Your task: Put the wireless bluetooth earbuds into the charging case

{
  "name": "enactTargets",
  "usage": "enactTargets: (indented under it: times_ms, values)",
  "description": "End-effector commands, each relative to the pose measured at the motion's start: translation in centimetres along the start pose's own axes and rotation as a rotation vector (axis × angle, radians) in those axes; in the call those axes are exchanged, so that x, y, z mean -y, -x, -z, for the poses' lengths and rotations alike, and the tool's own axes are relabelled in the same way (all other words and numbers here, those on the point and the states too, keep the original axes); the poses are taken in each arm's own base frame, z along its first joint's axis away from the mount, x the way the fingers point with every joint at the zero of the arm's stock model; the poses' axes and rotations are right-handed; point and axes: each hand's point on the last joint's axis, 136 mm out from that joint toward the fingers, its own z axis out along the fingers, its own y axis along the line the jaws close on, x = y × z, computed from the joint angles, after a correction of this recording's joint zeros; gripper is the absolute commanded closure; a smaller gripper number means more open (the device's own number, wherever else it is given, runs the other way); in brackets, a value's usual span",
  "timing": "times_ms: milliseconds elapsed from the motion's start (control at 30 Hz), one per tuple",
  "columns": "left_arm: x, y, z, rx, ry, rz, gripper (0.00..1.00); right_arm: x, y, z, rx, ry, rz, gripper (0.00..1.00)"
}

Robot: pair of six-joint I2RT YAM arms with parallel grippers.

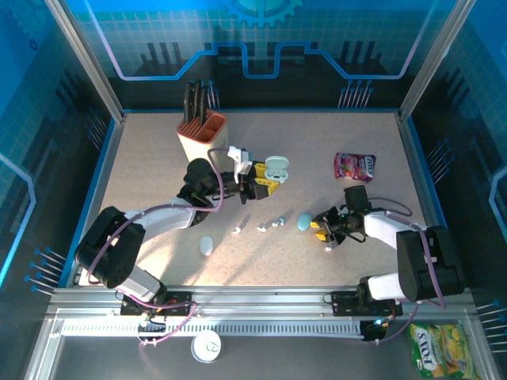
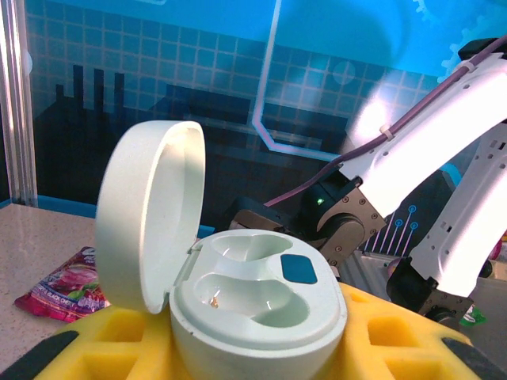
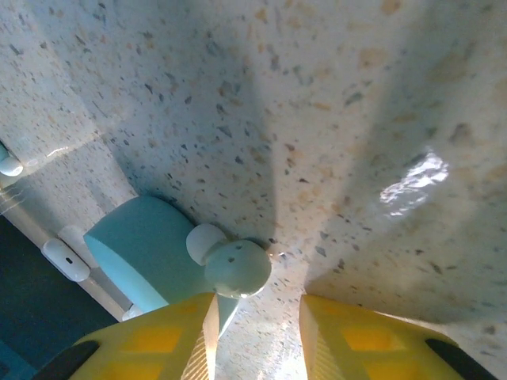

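Speckled bench (image 1: 380, 158), both tools working mid-surface, well apart from its edges.
Left tool (image 1: 268, 177) clamps the open charging case (image 2: 261, 309), lid raised. Right tool (image 3: 257, 305) stands slightly parted over bare bench; one earbud (image 3: 236, 267) lies just off one fingertip, beside a closed blue case (image 3: 139, 249); open surface ahead.

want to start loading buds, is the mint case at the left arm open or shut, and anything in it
Open and empty: the charging case has its lid up, and both wells are bare.
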Motion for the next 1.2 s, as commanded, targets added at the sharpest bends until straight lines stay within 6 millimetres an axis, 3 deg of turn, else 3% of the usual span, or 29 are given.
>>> enactTargets:
  times_ms: [0,367,600,733,933,1167]
  values:
    - [0.6,0.5,0.4,0.008,-0.013,-0.043,0.65,-2.0,1.6,-0.5,0.049,0.039,0.044,0.67]
    - [0.8,0.5,0.6,0.0,-0.012,-0.043,0.65,-3.5,4.1,0.2,0.095,0.029,0.093,0.7]
    - [0.7,0.5,0.5,-0.002,-0.015,-0.043,0.65,-4.1,4.7,-0.1,0.069,0.015,0.142,0.68]
    - [0.7,0.5,0.6,-0.001,-0.011,-0.043,0.65,-4.7,4.4,0.9,0.069,0.0,0.262,0.67]
    - [0.8,0.2,0.6,-0.005,-0.012,-0.038,0.65,-6.1,3.7,3.3,0.06,-0.056,0.583,0.61]
    - [0.6,0.4,0.5,0.0,-0.011,-0.044,0.65,-6.5,4.3,2.8,-0.023,-0.144,0.739,0.58]
